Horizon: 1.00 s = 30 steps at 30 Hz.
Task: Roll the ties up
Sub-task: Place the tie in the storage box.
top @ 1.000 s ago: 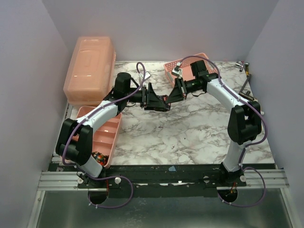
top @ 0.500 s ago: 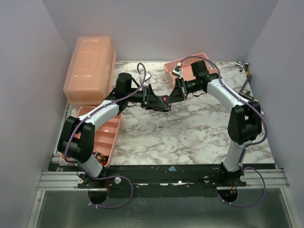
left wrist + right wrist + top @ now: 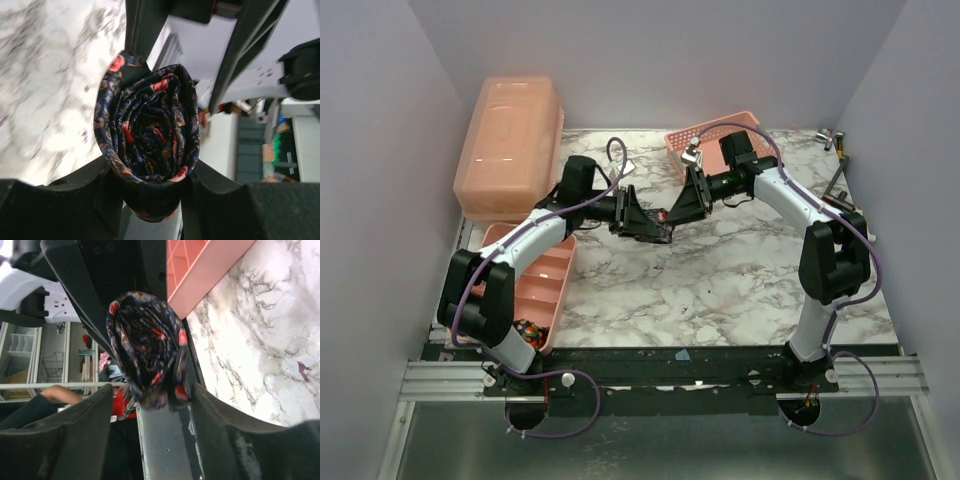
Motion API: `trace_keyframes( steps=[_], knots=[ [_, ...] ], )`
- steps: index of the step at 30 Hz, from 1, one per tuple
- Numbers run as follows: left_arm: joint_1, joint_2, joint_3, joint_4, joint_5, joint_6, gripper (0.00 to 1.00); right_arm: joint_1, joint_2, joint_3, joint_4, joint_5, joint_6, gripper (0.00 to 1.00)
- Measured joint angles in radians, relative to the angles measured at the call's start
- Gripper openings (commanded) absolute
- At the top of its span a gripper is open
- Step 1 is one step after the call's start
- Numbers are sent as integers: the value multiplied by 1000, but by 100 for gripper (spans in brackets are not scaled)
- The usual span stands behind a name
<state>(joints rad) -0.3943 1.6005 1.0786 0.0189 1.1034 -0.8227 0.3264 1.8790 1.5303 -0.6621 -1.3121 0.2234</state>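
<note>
One tie [image 3: 661, 214] is wound into a fist-sized coil, dark navy with red and orange specks, held above the middle back of the marble table [image 3: 720, 280]. My left gripper [image 3: 655, 226] is shut on the tie [image 3: 150, 135], its two black fingers pinching the coil's lower sides around the left gripper [image 3: 150, 192]. My right gripper [image 3: 678, 208] faces it from the right, open. In the right wrist view the tie [image 3: 145, 345] sits just ahead of the right gripper [image 3: 152, 407], with a gap showing on the left side.
A pink lidded box [image 3: 510, 140] stands at the back left, with a pink divided tray [image 3: 548, 285] in front of it. A pink basket [image 3: 710, 138] sits behind the right arm. Small metal tools [image 3: 836, 142] lie at the back right corner.
The right gripper has opened and let go of the coil. The left gripper has closed in on it and drawn slightly left and nearer.
</note>
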Motion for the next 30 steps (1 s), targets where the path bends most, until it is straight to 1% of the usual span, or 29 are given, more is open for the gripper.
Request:
trace_keyframes(
  steps=[1, 2, 3, 4, 5, 8, 11, 15, 18, 22, 25, 30],
  knots=[
    [5, -8, 6, -53, -1, 42, 0, 0, 0, 0, -10, 11, -13, 82],
    [16, -18, 18, -120, -3, 96, 0, 0, 0, 1, -24, 24, -27, 93],
    [34, -32, 39, -224, -13, 186, 0, -1, -1, 1, -41, 39, -42, 99],
    [61, -49, 71, -354, -34, 291, 0, -3, -2, 1, -57, 53, -60, 100],
    [77, -61, 94, -436, -50, 357, 0, -6, -4, 1, -75, 70, -76, 100],
    [173, -119, 169, -742, -144, 647, 0, -19, -10, 1, -122, 113, -129, 100],
    [276, -177, 191, -980, -262, 885, 0, -28, -13, 1, -184, 142, -207, 100],
    [382, -230, 137, -1183, -411, 1085, 0, -36, -19, 1, -259, 176, -303, 100],
    [455, -267, 73, -1283, -502, 1178, 0, -36, -36, 0, -294, 205, -348, 100],
    [532, -299, 16, -1326, -588, 1223, 0, -35, -76, -17, -314, 229, -375, 100],
    [579, -301, 10, -1318, -631, 1222, 0, -35, -94, -33, -322, 241, -383, 100],
    [605, -301, -17, -1278, -696, 1215, 0, -35, -95, -48, -327, 261, -385, 100]
  ],
)
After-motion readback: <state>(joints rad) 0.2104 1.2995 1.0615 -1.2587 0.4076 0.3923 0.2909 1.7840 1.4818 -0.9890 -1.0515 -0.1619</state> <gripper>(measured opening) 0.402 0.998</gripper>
